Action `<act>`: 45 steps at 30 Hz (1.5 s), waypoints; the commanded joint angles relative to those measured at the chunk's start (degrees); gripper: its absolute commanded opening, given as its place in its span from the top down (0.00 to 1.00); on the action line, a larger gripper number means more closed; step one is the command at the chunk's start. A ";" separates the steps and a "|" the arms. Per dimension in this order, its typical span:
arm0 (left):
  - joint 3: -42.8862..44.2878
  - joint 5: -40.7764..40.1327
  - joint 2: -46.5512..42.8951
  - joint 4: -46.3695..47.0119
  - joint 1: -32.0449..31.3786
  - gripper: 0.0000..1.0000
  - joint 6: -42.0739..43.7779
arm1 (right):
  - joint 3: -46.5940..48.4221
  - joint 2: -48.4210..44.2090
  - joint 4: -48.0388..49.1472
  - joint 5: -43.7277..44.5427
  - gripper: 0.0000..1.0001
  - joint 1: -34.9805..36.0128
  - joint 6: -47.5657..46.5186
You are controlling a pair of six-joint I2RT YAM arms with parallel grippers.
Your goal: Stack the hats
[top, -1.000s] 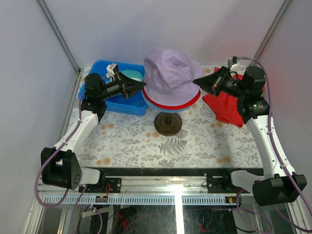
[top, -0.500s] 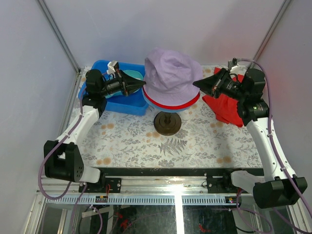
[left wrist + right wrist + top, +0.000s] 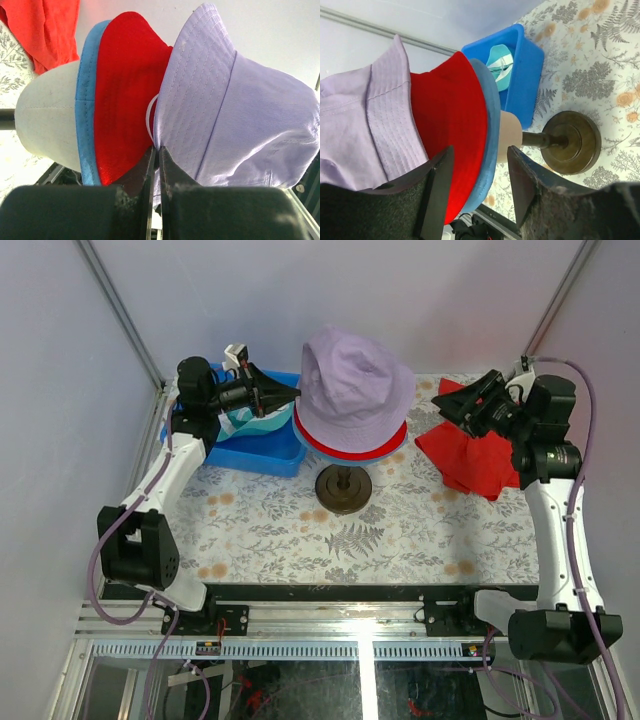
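Over the counter [image 3: 400, 530], the top view shows the lilac hat [image 3: 352, 380] capping the red hat [image 3: 345, 448] on a stand. The teal hat [image 3: 241, 425] lies alone in the blue bin [image 3: 255, 457], and my right tool [image 3: 447, 406] is well off above a red cloth [image 3: 470, 460]. From my left wrist, my left tool [image 3: 156, 150] is closed, apparently nipping the lilac brim's edge. This view also shows plainly the blue hat [image 3: 86, 125] beneath the red one, on a beige head [image 3: 45, 120]. From my right wrist, that tool stands partly open and empty, and the teal hat shows again. The hats look light and floppy, I judge, and the stitched brim offers the firmest hold.
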 commanded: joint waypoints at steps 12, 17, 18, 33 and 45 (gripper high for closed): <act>8.85 3.83 4.24 -7.67 0.00 1.00 4.37 | -12.23 13.10 77.72 -19.43 0.45 -1.24 45.64; 9.46 3.42 4.25 -8.55 -0.11 1.00 4.38 | -12.15 17.29 88.22 -19.52 0.46 -1.10 56.06; 9.66 3.21 4.34 -8.56 -0.08 1.00 4.38 | -12.16 17.37 88.01 -19.71 0.46 -1.02 56.32; 10.45 2.85 4.94 -8.35 -0.51 1.00 3.90 | -11.58 17.77 83.42 -19.54 0.46 3.90 56.40; 8.83 3.27 4.76 -7.43 -0.77 1.00 3.86 | -8.95 19.95 79.79 -16.77 0.71 5.76 52.87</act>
